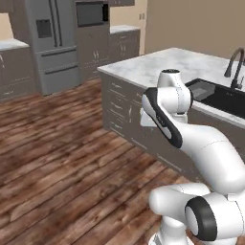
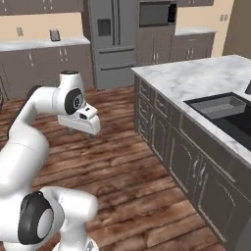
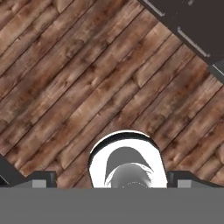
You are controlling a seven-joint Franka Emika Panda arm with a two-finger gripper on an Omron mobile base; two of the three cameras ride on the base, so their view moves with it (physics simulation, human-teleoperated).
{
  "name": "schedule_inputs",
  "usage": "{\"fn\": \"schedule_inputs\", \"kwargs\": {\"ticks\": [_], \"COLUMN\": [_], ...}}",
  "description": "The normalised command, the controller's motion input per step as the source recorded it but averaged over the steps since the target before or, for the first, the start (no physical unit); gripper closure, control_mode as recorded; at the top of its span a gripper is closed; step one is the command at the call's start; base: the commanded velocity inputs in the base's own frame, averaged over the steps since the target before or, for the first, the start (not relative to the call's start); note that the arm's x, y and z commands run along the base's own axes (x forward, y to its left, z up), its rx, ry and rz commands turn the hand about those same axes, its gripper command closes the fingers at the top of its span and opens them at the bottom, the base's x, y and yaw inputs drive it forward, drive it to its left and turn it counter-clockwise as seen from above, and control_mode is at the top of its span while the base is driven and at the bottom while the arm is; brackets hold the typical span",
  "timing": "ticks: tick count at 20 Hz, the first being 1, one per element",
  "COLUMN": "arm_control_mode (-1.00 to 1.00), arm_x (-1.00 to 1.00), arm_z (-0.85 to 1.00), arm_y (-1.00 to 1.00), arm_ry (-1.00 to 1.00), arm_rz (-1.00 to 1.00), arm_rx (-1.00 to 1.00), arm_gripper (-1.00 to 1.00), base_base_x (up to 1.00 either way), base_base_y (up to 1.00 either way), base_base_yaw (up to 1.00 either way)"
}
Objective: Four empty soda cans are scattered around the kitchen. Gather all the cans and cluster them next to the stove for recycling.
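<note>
jaws spread wide, pinching nothing, pointing down at bare floor [image 3: 87, 78] just left of the island table [image 1: 143, 67].

cans: where they lie cannot be told from here; same for the stove.

handling, judged from the task wording: empty cans should be very light, thin-walled, easy to dent, slick on the sides. likely to tip or roll at a nudge. best hold is across the round body about mid-height, squeeze kept gentle, rim and base left alone. a can lying on its side wants a grip across the barrel from above.

hard to see:
- sink [image 1: 225, 98] on the right, cut off at the frame edge; basin floor dark.
- faucet [image 1: 234, 67] partly cropped.
- far side of the table and the floor beyond it are hidden.
- far left counter [image 2: 29, 44] carries a small grey item [image 2: 55, 34], possibly a toaster.
- arm blocks part of the table front in the left base view.
</note>
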Motion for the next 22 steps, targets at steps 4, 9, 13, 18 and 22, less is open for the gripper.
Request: {"fn": "schedule_inputs", "kwargs": {"ticks": [4, 9, 13, 18, 22], "arm_control_mode": [1.0, 1.0, 1.0, 1.0, 1.0], "arm_x": [0.0, 0.0, 0.0, 0.0, 0.0], "arm_z": [0.0, 0.0, 0.0, 0.0, 0.0], "arm_y": [0.0, 0.0, 0.0, 0.0, 0.0], "arm_ry": [0.0, 0.0, 0.0, 0.0, 0.0], "arm_rz": [0.0, 0.0, 0.0, 0.0, 0.0], "arm_rx": [0.0, 0.0, 0.0, 0.0, 0.0], "arm_gripper": [-1.0, -1.0, -1.0, -1.0, -1.0], "base_base_x": [0.0, 0.0, 0.0, 0.0, 0.0], "base_base_y": [-0.12, -0.22, -0.22, -0.21, -0.23], "base_base_yaw": [-0.46, -0.43, -0.43, -0.44, -0.43]}}
